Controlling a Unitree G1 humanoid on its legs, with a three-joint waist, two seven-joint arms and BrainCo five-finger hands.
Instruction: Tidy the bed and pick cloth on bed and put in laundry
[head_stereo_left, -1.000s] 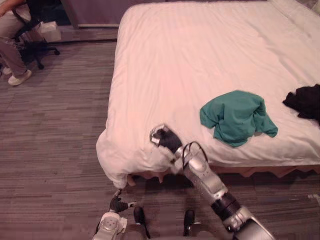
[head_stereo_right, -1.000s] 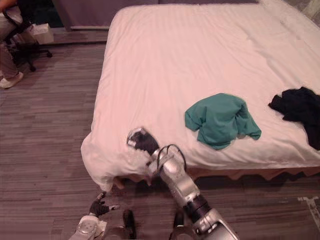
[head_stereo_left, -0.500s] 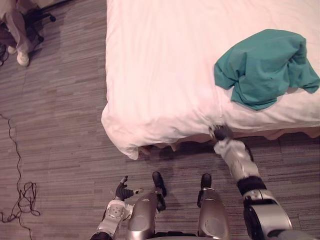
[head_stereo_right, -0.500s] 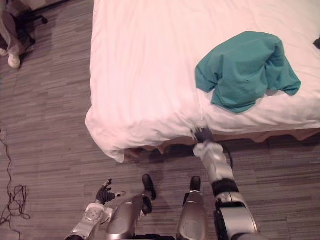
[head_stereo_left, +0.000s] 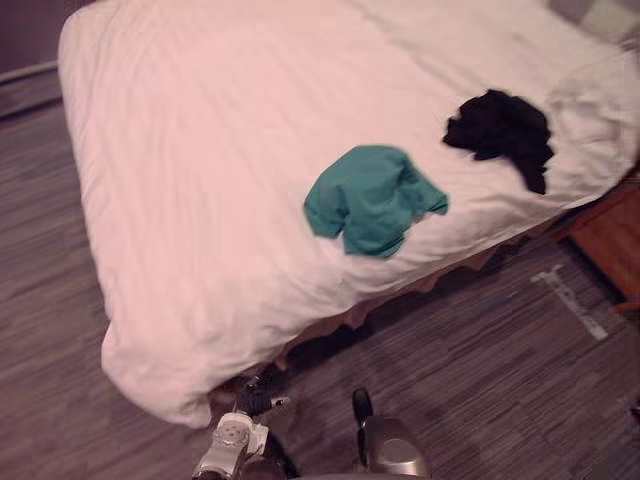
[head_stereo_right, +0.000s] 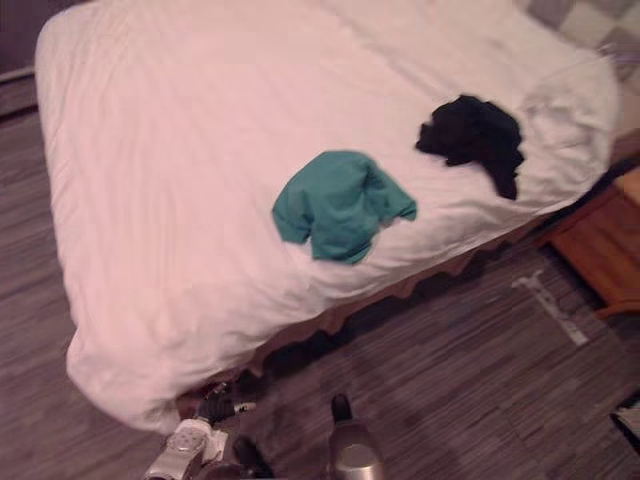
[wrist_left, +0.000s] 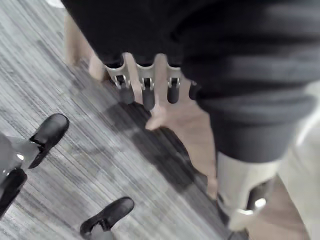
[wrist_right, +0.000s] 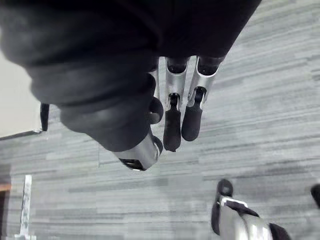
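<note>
A crumpled teal cloth (head_stereo_left: 372, 198) lies on the white bed (head_stereo_left: 200, 170) near its front edge. A black cloth (head_stereo_left: 500, 128) lies further right on the bed, next to a rumpled fold of sheet. My left hand (head_stereo_left: 255, 400) hangs low by the bed's drooping front corner, its fingers (wrist_left: 145, 90) straight and holding nothing above the floor and the bed skirt. In the right wrist view my right hand's fingers (wrist_right: 172, 125) hang relaxed over the grey floor, with nothing in them.
A wooden bedside cabinet (head_stereo_left: 610, 235) stands at the right past the bed's corner. A white tape mark (head_stereo_left: 570, 300) lies on the striped grey floor in front of it. Pillows (head_stereo_left: 600, 20) sit at the far right.
The whole picture has shifted right, so the full black cloth and the cabinet now show. My right arm has left the bed's front edge and dropped out of the eye views.
</note>
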